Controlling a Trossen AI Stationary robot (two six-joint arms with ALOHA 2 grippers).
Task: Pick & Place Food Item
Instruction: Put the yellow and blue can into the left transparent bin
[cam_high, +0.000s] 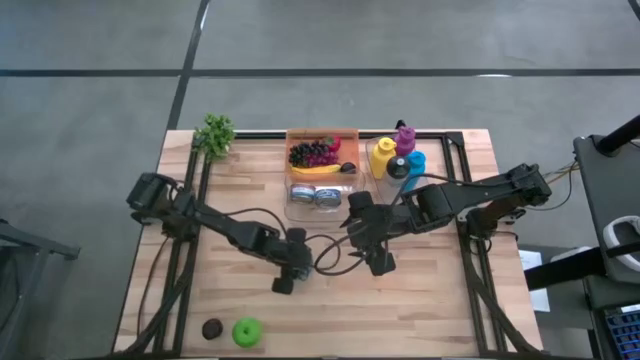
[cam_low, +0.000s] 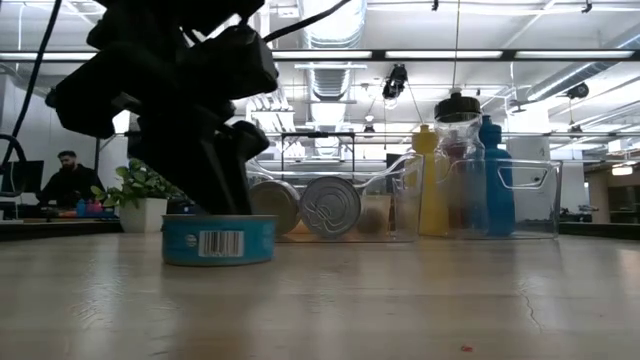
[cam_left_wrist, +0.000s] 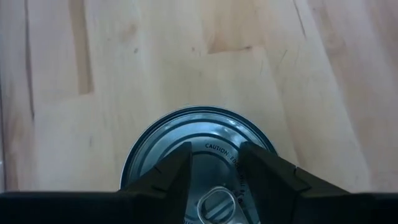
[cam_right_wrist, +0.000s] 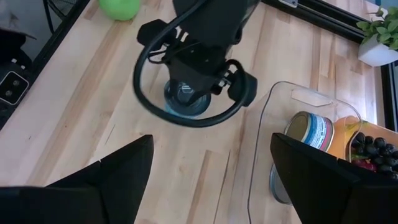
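A flat round tin can with a teal label (cam_low: 219, 240) stands on its base on the wooden table, near the middle. Its silver lid with a pull ring (cam_left_wrist: 205, 127) shows in the left wrist view. My left gripper (cam_left_wrist: 216, 149) slants down over the can (cam_right_wrist: 186, 102), its fingers a little apart above the lid. In the high view that gripper (cam_high: 288, 270) hides most of the can. My right gripper (cam_high: 378, 262) hangs open well above the table, to the right of the can, with nothing between its fingers (cam_right_wrist: 211, 180). My left gripper's fingertips (cam_left_wrist: 180, 158) stand over the can's lid, inside its rim, slanting down from the table's left. I cannot tell whether they touch the lid.
A clear bin (cam_high: 322, 205) at the far middle holds two cans, with grapes and a banana (cam_high: 320, 156) behind them. Bottles (cam_high: 400, 155) stand to its right, a small plant (cam_high: 214, 135) at the far left. A green apple (cam_high: 246, 332) and a dark round thing (cam_high: 211, 328) lie near the front.
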